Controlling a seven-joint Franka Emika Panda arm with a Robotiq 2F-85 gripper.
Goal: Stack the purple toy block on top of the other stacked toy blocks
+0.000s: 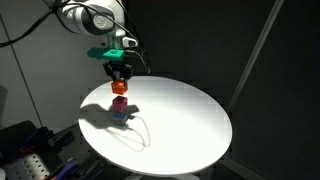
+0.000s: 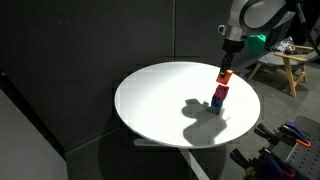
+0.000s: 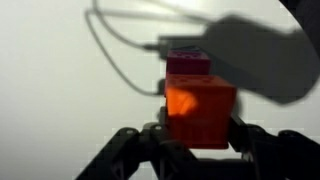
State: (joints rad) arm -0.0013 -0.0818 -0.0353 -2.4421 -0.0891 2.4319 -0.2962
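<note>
The purple toy block (image 1: 119,87), which looks orange, is held in my gripper (image 1: 119,80), shut on it. It hangs just above the stack: a magenta-pink cube (image 1: 120,103) on a dark blue cube (image 1: 121,115), standing on the round white table (image 1: 190,120). In an exterior view the purple block (image 2: 225,76) sits above the pink cube (image 2: 219,92) and blue cube (image 2: 217,103). In the wrist view the purple block (image 3: 200,110) fills the space between my fingers (image 3: 198,140), with the pink cube (image 3: 188,64) showing behind it.
The shadow of a thin cable loop (image 1: 142,130) lies on the table beside the stack. Dark curtains surround the table. A wooden chair (image 2: 285,65) stands at the far side. Equipment (image 2: 290,140) sits near the table's edge.
</note>
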